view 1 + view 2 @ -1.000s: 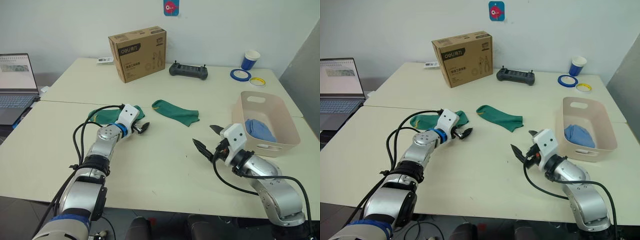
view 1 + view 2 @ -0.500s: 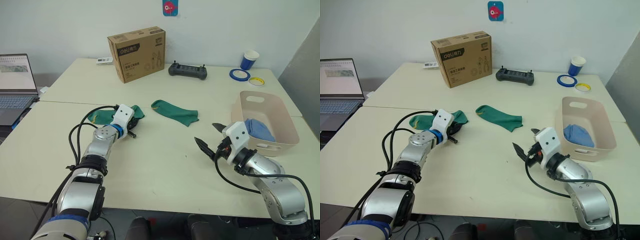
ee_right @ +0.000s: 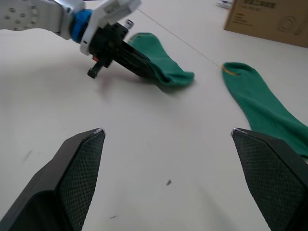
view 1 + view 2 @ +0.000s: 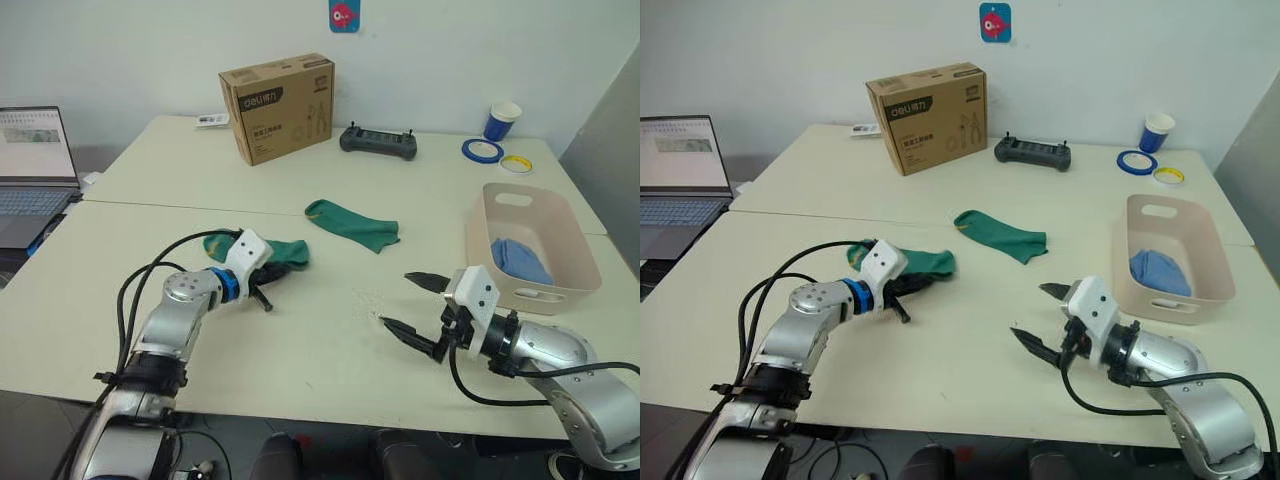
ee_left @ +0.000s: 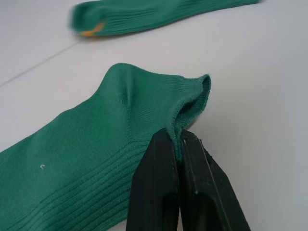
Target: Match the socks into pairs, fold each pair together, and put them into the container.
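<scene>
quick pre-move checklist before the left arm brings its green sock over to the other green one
1. Left gripper shut on the near green sock cuff: ok.
2. Second green sock lies flat, apart from the first: ok.
3. Right gripper open, holding nothing: ok.
4. Table between the two socks free of obstacles: ok.
5. Pink container has room beside the blue socks: ok.
6. White socks in the container: cannot tell.
</scene>
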Controlling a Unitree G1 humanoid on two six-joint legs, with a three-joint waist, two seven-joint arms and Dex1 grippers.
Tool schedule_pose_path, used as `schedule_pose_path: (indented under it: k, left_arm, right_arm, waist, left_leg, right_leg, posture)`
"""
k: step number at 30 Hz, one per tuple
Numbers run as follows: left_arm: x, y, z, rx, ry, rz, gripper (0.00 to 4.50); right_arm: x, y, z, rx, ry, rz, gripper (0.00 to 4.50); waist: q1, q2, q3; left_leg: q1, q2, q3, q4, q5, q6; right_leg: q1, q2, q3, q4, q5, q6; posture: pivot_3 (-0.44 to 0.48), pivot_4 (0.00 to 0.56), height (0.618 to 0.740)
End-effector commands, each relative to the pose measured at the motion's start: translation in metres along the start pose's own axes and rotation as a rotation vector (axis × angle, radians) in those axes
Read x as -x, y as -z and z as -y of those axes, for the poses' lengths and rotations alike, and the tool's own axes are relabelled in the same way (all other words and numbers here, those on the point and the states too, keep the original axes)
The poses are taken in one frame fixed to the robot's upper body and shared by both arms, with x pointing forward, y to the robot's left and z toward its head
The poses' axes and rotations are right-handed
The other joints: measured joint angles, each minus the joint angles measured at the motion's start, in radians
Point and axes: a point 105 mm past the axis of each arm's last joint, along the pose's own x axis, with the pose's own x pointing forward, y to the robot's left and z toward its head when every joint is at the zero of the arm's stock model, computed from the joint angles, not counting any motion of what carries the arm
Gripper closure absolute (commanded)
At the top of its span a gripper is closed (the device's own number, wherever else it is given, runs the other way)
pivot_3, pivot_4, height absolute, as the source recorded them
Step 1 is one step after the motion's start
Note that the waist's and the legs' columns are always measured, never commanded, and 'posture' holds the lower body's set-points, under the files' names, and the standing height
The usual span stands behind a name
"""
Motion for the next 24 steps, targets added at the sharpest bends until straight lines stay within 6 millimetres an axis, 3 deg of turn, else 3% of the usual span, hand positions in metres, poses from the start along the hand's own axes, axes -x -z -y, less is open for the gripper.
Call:
schedule_pose_path:
  k: [1,6,11,14,16,21,23,24]
  left_arm:
    - [0.0,-0.021,0.036,-0.02,0.2,0.032,4.47]
    - [-0.006,-0.042,0.099,0.148,0.508,0.049,4.47]
    - [-0.021,-0.049,0.119,0.204,0.589,0.068,4.47]
    - [-0.028,-0.042,0.124,0.198,0.604,0.047,3.86]
    - [-0.028,-0.04,0.124,0.197,0.609,0.045,3.21]
    - [-0.008,-0.052,0.116,0.235,0.661,0.096,1.63]
    - [0.002,-0.061,0.088,0.27,0.594,0.147,0.93]
    - [0.002,-0.062,0.062,0.264,0.479,0.178,0.65]
  right_arm:
    - [0.002,-0.019,-0.002,0.06,-0.038,0.046,0.0]
    - [0.01,-0.009,0.009,0.078,-0.037,-0.015,0.0]
    - [0.018,0.003,0.021,0.076,-0.001,-0.052,0.0]
    - [0.022,0.008,0.019,0.063,-0.002,-0.064,0.0]
    - [0.023,0.01,0.018,0.051,-0.003,-0.068,0.0]
    - [0.025,0.018,0.015,-0.041,0.02,-0.055,0.0]
    - [0.026,0.02,0.015,-0.107,0.046,-0.038,0.0]
    - [0.026,0.027,0.015,-0.129,0.072,-0.062,0.0]
  waist:
    - [-0.001,0.0,0.0]
    - [0.003,0.0,0.0]
    - [0.005,-0.001,0.0]
    - [0.003,-0.001,0.0]
    - [0.001,-0.001,0.0]
    - [0.0,-0.001,0.0]
    - [0.0,-0.001,0.001]
    - [0.001,-0.001,0.001]
  left_leg:
    - [0.0,0.0,0.0,0.0,0.0,0.0]
    - [0.0,0.0,0.0,0.0,0.0,0.0]
    - [0.0,0.0,0.0,0.0,0.0,0.0]
    - [0.0,0.0,-0.001,0.0,0.0,0.0]
    - [0.0,0.0,-0.001,0.0,0.0,0.0]
    - [0.0,0.0,-0.001,0.0,0.0,0.0]
    - [0.0,0.0,-0.001,0.0,0.0,0.0]
    - [0.0,0.0,-0.001,0.0,0.0,0.0]
  right_leg:
    - [0.0,0.0,0.0,0.0,0.0,0.0]
    - [0.0,0.0,0.0,-0.001,-0.001,0.0]
    - [0.0,0.0,0.0,-0.001,-0.001,0.0]
    - [0.0,0.0,0.0,-0.001,-0.001,0.0]
    - [0.0,0.001,0.0,-0.001,-0.001,0.0]
    - [0.0,0.001,0.0,-0.001,-0.001,0.0]
    - [0.0,0.001,0.0,-0.001,-0.001,0.0]
    - [0.0,0.001,0.0,-0.001,-0.001,0.0]
  posture:
    - [0.0,0.15,0.74]
    - [0.0,0.15,0.74]
    - [0.0,0.15,0.74]
    - [0.0,0.15,0.74]
    - [0.0,0.15,0.74]
    - [0.0,0.15,0.74]
    - [0.0,0.15,0.74]
    - [0.0,0.15,0.74]
